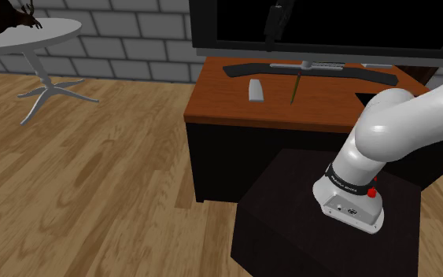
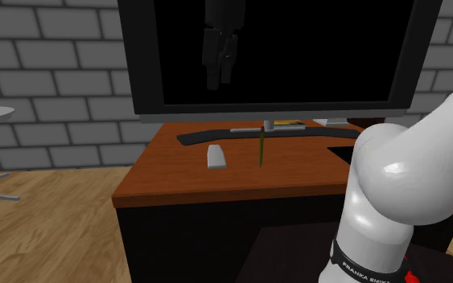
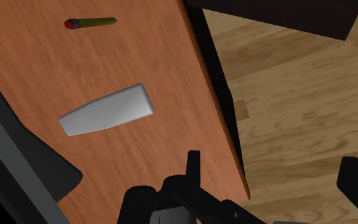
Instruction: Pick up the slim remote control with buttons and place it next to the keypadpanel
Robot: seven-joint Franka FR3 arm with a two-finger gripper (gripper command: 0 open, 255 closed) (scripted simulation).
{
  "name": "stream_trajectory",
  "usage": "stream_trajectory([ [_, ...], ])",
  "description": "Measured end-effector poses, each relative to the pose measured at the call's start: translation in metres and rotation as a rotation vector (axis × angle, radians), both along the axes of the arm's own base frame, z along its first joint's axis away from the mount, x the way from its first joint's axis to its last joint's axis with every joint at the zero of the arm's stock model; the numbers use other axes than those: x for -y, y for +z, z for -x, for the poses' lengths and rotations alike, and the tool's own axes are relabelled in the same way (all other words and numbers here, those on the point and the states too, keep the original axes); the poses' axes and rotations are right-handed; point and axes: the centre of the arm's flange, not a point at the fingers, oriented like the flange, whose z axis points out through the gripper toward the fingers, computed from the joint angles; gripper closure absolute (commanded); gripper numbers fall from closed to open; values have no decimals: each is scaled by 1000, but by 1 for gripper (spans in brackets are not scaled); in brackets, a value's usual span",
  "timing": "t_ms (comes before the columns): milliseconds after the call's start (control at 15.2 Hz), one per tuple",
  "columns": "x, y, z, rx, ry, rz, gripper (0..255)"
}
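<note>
The slim remote (image 1: 256, 90) is a plain grey wedge lying flat on the red-brown tabletop (image 1: 227, 110), in front of the TV's dark curved foot (image 1: 314, 71). It also shows as the remote (image 2: 215, 156) and the remote (image 3: 107, 109). My black gripper (image 1: 273, 24) hangs high above the table before the black screen, as the gripper (image 2: 220, 52) also shows. It stands open with nothing between its fingers, and in the wrist view the gripper (image 3: 274, 177) sits over the table's front edge, off to one side of the remote. A flat black patch (image 1: 367, 97), perhaps the keypad panel, lies beside my arm.
A pencil (image 1: 295, 86) with a red end lies beside the remote, seen too as the pencil (image 3: 89, 23). The large TV (image 2: 281, 48) rises behind. A round white table (image 1: 31, 39) carrying a dark object stands at the shoulder view's upper left on wooden floor (image 1: 94, 181).
</note>
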Motion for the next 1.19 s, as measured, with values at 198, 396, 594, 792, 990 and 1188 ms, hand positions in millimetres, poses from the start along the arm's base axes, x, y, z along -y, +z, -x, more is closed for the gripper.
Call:
stream_trajectory([
  [198, 6, -11, -14, -5, -49, -4, 0],
  [396, 20, -29, -41, -14, -161, -14, 0],
  [594, 37, -53, -69, -23, -281, -26, 0],
  [792, 59, -78, -95, -33, -403, -37, 0],
  [990, 82, -102, -117, -43, -525, -48, 0],
  [1188, 110, -127, -138, -52, -648, -59, 0],
])
